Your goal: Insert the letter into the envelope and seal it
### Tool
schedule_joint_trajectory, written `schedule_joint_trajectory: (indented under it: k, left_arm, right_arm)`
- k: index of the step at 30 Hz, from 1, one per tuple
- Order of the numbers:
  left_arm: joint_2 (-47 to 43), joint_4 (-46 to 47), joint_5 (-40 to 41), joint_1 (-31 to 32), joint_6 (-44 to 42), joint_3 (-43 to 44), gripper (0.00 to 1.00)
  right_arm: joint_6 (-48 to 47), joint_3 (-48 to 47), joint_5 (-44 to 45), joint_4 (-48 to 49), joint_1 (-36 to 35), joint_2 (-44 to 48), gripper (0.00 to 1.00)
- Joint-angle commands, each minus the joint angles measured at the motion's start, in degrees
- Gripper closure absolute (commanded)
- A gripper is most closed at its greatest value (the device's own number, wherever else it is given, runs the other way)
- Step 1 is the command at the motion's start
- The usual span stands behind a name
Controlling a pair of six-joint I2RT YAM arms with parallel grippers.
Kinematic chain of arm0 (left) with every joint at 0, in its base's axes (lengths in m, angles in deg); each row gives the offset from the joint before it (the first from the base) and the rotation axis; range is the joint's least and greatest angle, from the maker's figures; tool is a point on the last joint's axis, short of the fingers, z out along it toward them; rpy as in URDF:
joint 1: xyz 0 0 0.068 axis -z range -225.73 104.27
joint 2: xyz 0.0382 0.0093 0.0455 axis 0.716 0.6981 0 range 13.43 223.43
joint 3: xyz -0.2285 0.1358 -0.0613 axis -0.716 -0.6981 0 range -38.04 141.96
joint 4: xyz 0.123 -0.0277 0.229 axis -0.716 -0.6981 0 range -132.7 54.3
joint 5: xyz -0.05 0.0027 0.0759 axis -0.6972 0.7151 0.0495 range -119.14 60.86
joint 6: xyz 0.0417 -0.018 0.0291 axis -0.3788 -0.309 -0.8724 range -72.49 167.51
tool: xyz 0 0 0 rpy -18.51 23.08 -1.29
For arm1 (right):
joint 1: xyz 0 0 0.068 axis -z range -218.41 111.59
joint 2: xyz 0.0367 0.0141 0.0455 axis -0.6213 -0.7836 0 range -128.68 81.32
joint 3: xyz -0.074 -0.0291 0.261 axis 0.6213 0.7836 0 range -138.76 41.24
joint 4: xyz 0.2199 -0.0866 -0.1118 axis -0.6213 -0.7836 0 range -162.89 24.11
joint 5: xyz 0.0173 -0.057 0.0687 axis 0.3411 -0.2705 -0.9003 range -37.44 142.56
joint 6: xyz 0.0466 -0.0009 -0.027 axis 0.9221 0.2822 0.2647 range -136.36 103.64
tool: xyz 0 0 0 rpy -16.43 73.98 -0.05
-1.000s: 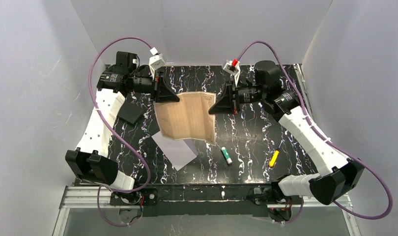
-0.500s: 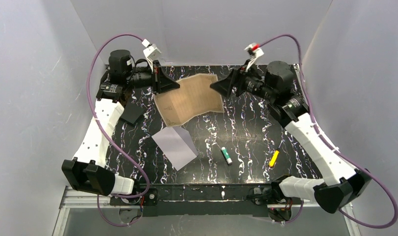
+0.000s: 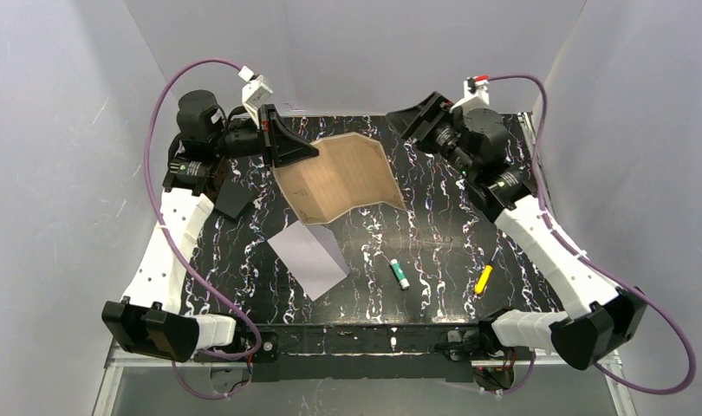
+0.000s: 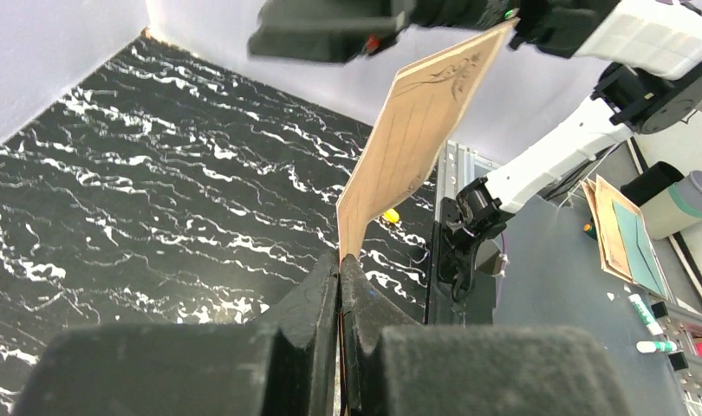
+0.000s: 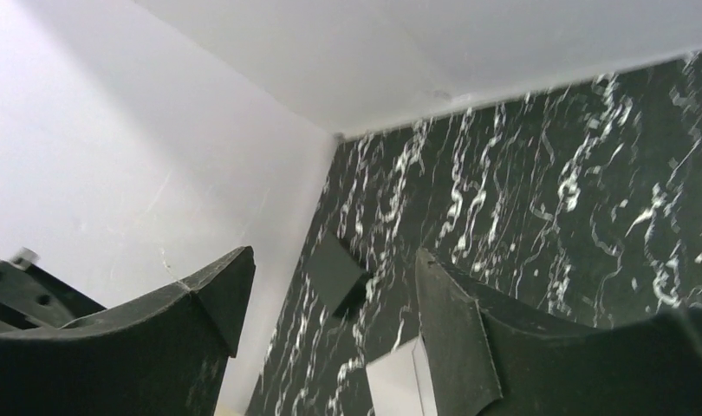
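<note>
My left gripper (image 3: 309, 153) is shut on the left edge of the letter (image 3: 346, 176), a tan sheet with a dark ornamental border, held above the back of the table. In the left wrist view the sheet (image 4: 414, 134) rises edge-on out of the closed fingertips (image 4: 340, 262). My right gripper (image 3: 406, 116) stands open at the back right, apart from the letter's right edge, with nothing between its fingers (image 5: 330, 260). The pale lavender envelope (image 3: 308, 258) lies flat in front of the letter; a corner of the envelope (image 5: 398, 383) shows in the right wrist view.
A flat black piece (image 3: 231, 198) lies at the left, and the same black piece (image 5: 334, 272) shows in the right wrist view. A green-and-white stick (image 3: 400, 274) and a small yellow object (image 3: 484, 278) lie front right. Grey walls enclose the black marbled table (image 3: 434, 234).
My right gripper has opened, let go of the letter's right edge and drawn back up to the right. The letter now hangs from the left gripper alone.
</note>
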Motion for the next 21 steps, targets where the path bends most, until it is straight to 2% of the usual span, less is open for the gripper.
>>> schedule_joint_trajectory:
  k: [1,6,11,15,21]
  left_arm:
    - [-2.78,5.70,-1.63,-0.25,3.95,-0.15,1.00]
    - [-1.21,10.33,-0.97,-0.21,8.04,-0.27,1.00]
    - [-0.54,10.63,-1.15,-0.12,9.13,0.46,1.00]
    - [-0.73,10.65,-1.87,0.38,9.60,0.94,1.00]
    - [-1.09,10.74,-4.35,1.05,10.32,1.96,1.00]
  right_arm:
    - [-1.39,-1.28,-13.52,4.05,-0.20,-2.29,0.25]
    - [-2.55,5.56,-34.03,18.14,-0.52,-1.10,0.21]
    - [-0.79,7.54,-45.69,25.25,-1.60,-1.70,0.18]
    - [-1.61,7.41,-49.04,26.75,-3.57,-2.88,0.15]
    - [-5.77,6.57,-47.59,22.91,-6.02,-3.99,0.12]
